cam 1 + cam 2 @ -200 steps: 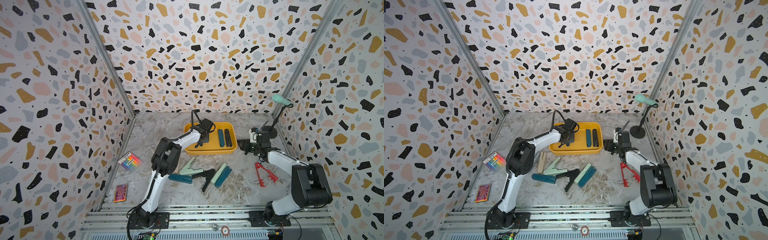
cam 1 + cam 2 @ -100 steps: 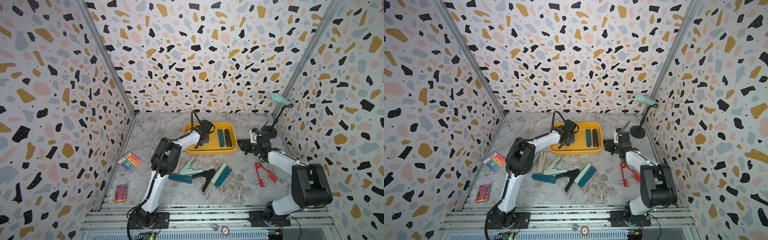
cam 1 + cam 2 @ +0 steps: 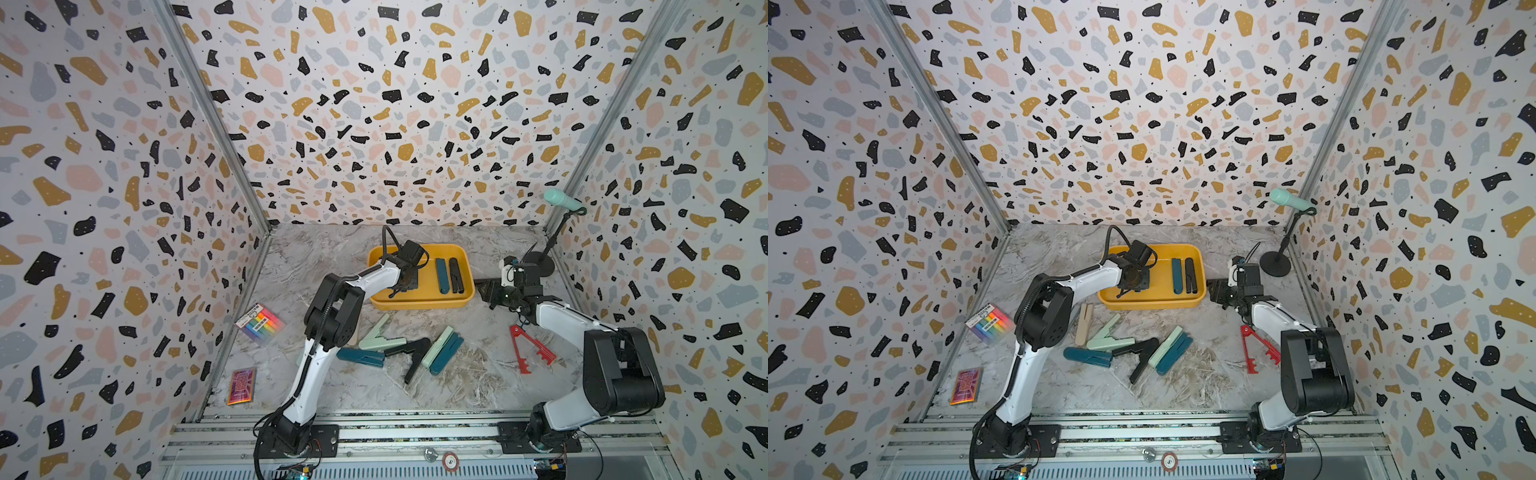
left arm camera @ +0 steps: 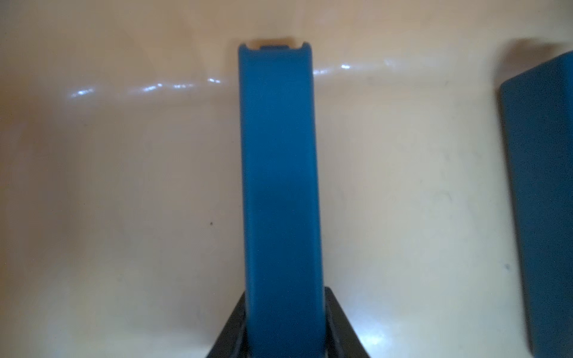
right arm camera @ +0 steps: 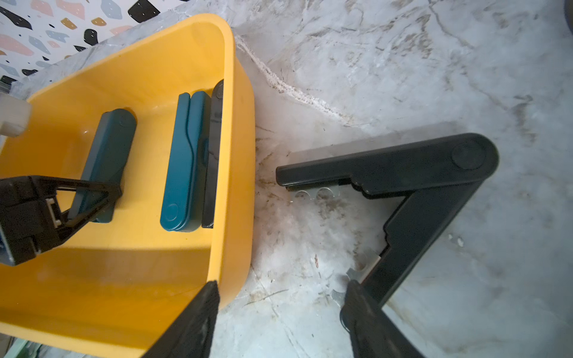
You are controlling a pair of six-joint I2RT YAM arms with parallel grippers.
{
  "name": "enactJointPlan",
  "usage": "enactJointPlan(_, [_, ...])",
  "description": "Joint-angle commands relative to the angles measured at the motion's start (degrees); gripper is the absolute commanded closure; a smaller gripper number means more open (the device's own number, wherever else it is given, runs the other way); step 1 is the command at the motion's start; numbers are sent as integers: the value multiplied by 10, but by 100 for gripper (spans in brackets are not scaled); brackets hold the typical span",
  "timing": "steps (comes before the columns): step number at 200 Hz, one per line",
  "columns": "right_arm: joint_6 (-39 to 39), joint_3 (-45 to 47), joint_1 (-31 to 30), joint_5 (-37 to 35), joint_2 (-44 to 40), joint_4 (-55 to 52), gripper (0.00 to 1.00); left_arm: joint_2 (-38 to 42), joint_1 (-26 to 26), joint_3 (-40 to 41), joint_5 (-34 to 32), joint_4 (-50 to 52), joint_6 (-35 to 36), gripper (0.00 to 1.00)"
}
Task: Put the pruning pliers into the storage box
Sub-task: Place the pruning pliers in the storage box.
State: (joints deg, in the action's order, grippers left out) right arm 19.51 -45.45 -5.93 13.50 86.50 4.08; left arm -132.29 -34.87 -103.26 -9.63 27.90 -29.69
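1. Pruning pliers: you see the teal pair (image 4: pixel 280 192) low inside the storage box (image 3: pixel 424 303), pinched between the fingers of your left gripper (image 4: pixel 283 322).
2. Your right gripper (image 5: pixel 279 319) stands spread just beside the box wall, near an opened black pair (image 5: pixel 418 192) on the table (image 5: pixel 434 62).
3. A second teal pair (image 5: pixel 183 161) and a shut black pair (image 5: pixel 214 148) lie touching inside.

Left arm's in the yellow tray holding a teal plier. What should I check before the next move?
1. Grip: left gripper closed on the held teal pliers, ok.
2. Placement: held teal pliers inside the storage box walls, ok.
3. Spacing: apart from stored teal pliers and stored black pliers, ok.
4. Contact with the box floor: cannot tell.
5. Other arm: right gripper open, empty, outside the box, ok.
6. Waiting: open black pliers on the table, outside the box, ok.
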Motion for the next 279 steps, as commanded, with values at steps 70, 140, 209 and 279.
enactJointPlan(70, [-7, 9, 6, 1, -27, -8, 33, -85, -44, -143, 57, 2, -41, 68])
enactJointPlan(140, [-5, 11, 7, 1, -26, -8, 33, -100, -58, -163, 82, -37, -80, 63])
enactJointPlan(209, [-4, 15, 8, 1, -29, -6, 33, -91, -67, -149, 96, -66, -92, 59])
enactJointPlan(279, [-7, 16, 10, -2, -34, -11, 33, -99, -73, -161, 115, -79, -101, 60])
